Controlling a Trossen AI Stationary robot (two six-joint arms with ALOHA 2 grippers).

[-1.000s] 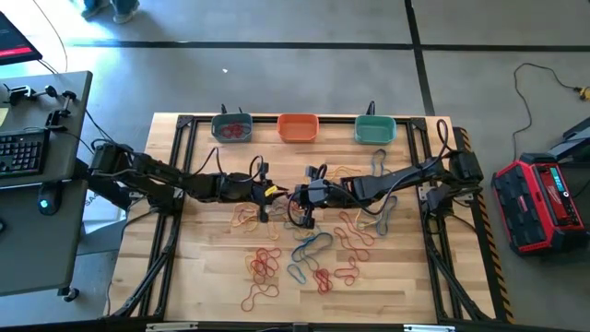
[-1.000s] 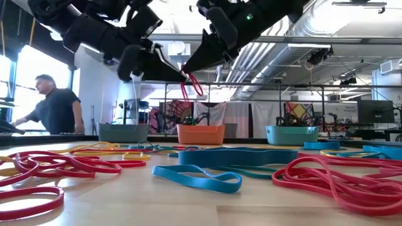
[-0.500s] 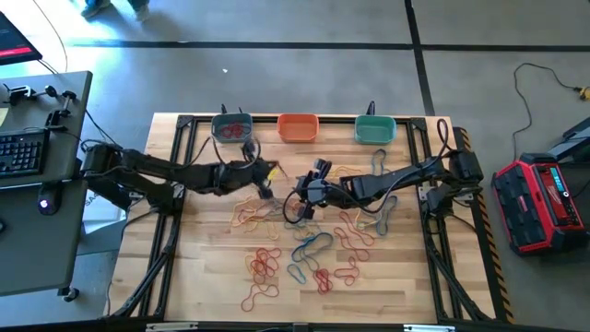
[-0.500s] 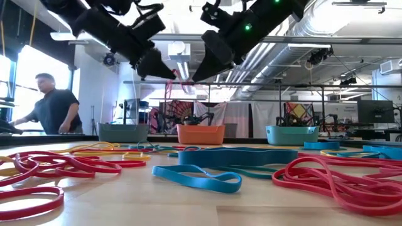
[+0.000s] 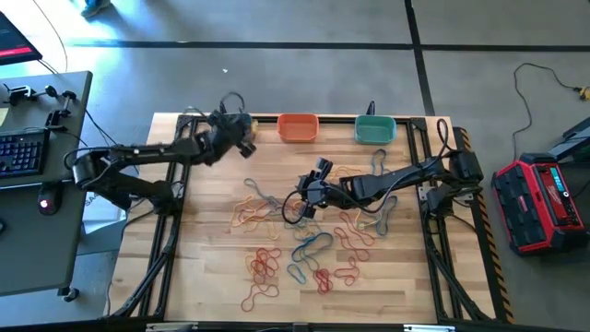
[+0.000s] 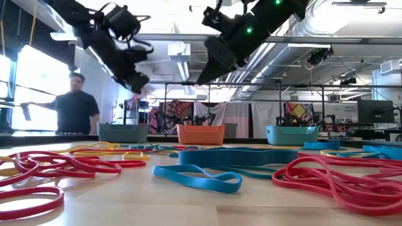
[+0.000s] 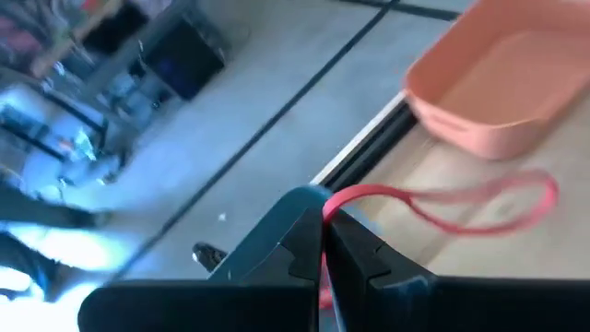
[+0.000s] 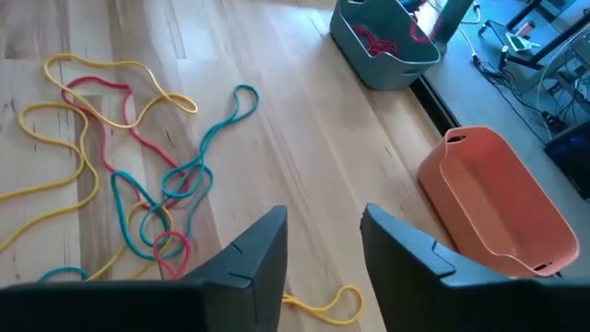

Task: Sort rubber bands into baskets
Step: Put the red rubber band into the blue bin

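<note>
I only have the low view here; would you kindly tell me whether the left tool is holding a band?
Observer: Yes. The left wrist view shows the left tool shut on a red rubber band.
Operator: Thank you. Where is it now?
Observer: Seen from above, it hangs at the grey-blue basket, next to the orange basket.
Operator: And the right tool?
Observer: Its wrist view shows the right tool open and empty, above loose bands.
</note>
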